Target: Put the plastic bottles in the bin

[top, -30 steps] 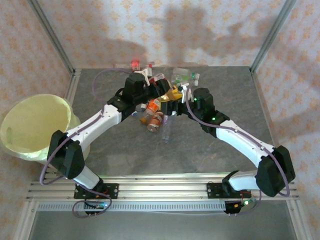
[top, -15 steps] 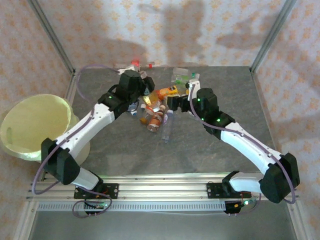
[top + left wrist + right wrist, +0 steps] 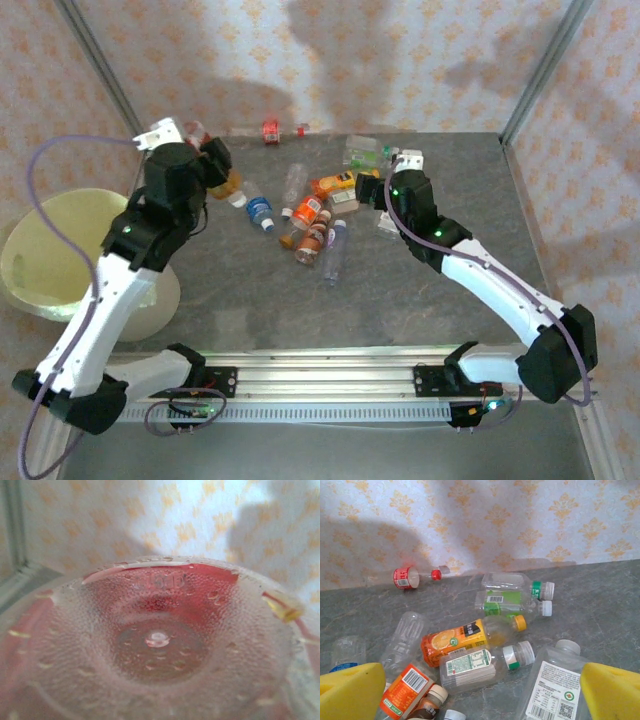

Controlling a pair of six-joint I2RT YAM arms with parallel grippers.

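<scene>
Now, left gripper [image 3: 214,158]: I'm seeing it clamping a clear bottle [image 3: 159,645], its pebbled, red-tinged round base looming close, over the worktop's [image 3: 250,310] far left corner.
Right gripper [image 3: 480,692]: yellow pads [image 3: 350,690] standing wide, a flat white-labelled bottle [image 3: 552,685] lying between them.
Bin [image 3: 60,250]: pale translucent tub sitting off the left edge.

No words are legible. Barcodes stand on the green-label bottle [image 3: 501,605] and white-label bottle [image 3: 552,687], the latter with a QR code.
</scene>
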